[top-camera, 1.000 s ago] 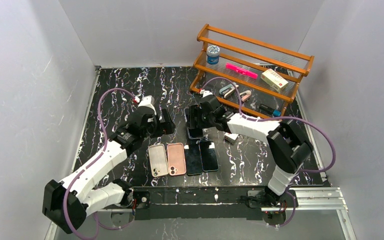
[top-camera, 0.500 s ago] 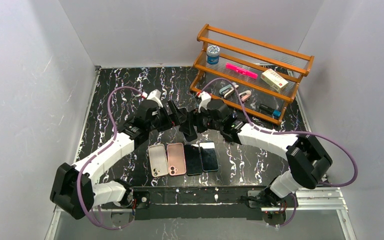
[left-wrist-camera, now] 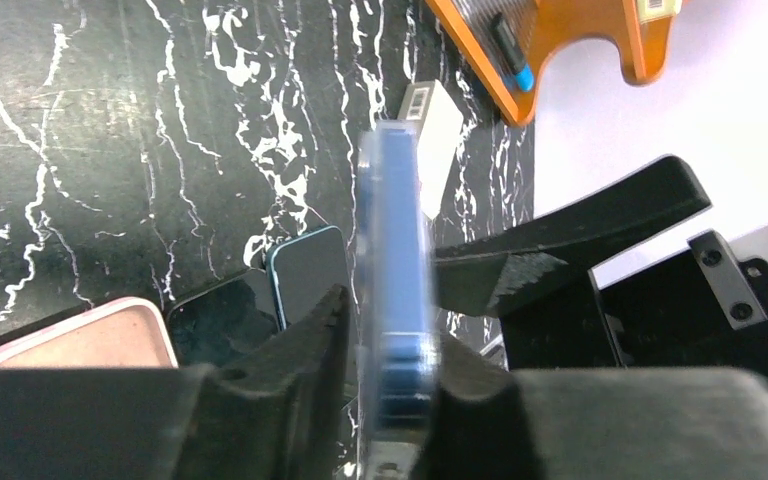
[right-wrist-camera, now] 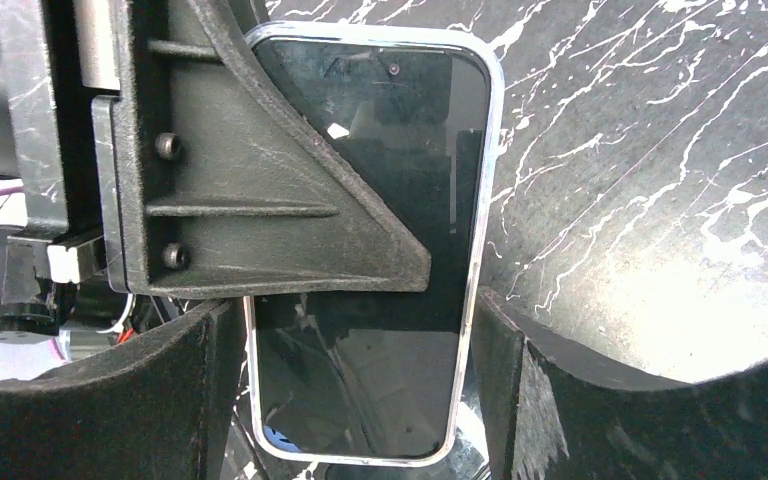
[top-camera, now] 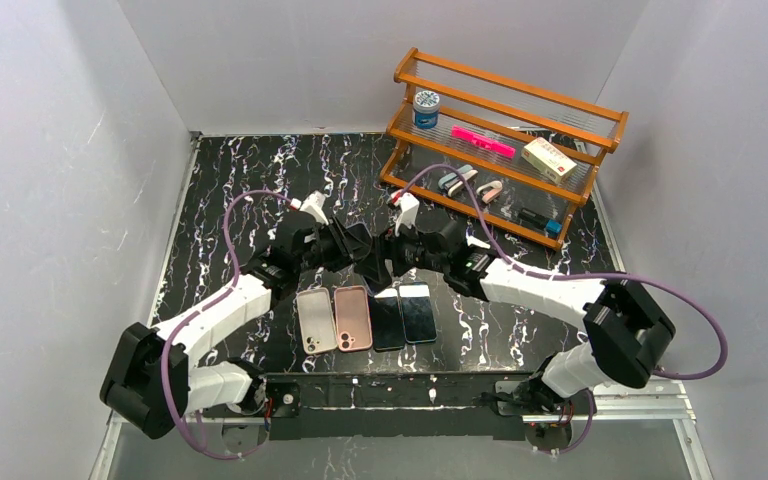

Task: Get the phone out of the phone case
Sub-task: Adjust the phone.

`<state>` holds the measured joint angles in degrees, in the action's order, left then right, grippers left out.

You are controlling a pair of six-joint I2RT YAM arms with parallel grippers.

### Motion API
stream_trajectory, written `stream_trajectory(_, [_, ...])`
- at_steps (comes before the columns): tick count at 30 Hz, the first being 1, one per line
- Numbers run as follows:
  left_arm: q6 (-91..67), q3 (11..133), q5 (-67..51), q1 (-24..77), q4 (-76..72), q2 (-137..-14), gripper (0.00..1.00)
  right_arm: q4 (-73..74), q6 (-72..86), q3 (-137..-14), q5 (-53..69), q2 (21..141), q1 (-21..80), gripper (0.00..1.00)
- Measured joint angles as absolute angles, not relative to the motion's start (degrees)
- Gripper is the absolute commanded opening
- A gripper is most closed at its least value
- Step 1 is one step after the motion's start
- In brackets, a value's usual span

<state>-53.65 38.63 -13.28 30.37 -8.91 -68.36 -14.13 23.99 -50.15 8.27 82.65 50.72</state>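
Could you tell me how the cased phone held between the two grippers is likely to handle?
The phone has a glossy glass face, so the left gripper clamping it flat may slip. Its clear case looks thin and probably flexes at the rim. The right gripper pinches only the long edges, so it could twist.

Blue phone [left-wrist-camera: 393, 290] — inside clear case [right-wrist-camera: 479, 180]

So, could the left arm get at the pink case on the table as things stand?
Probably not yet: the left gripper is shut on the cased phone, held above the table with the right gripper. The pink case itself lies uncovered.
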Motion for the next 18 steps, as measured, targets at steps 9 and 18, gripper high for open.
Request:
stream_trajectory(9, [-58.1, 35.8, -13.0, 30.9, -12.1, -63.4, 0.00, -17.5, 26.2, -46.6, 5.9, 77.9, 51.6, 0.99])
stream_trajectory(18, [-64.8, 30.1, -7.8, 30.4, -22.0, -58.2, 0.00, -22.0, 30.7, -42.2, 0.1, 67.8, 50.7, 0.97])
